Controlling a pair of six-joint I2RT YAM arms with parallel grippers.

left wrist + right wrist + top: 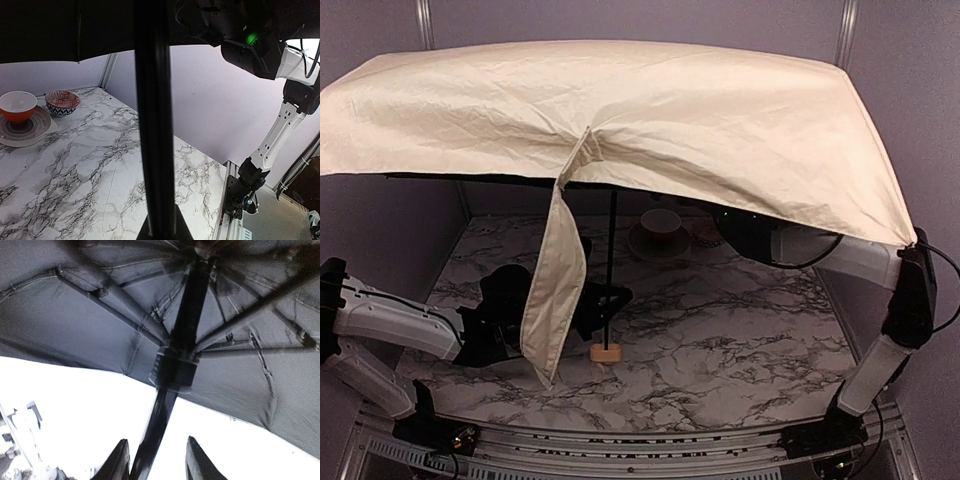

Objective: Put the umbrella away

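At the foot of its thin dark shaft, the umbrella's small wooden handle is in the air above the marble table. The cream canopy is fully spread over the top of the shaft, and one fabric panel hangs loose just left of it. By my reading nothing of the putting away is done: the canopy has yet to be collapsed, the shaft shortened and the fabric rolled up.

The left gripper is pressed together on the shaft above the handle and holds it upright. The right gripper sits high on the shaft, just below the runner. Its fingers are spread to either side of the shaft, one close against it and the other apart, so it pinches nothing.

Behind the shaft sit a red-and-white bowl on a grey plate and a patterned bowl
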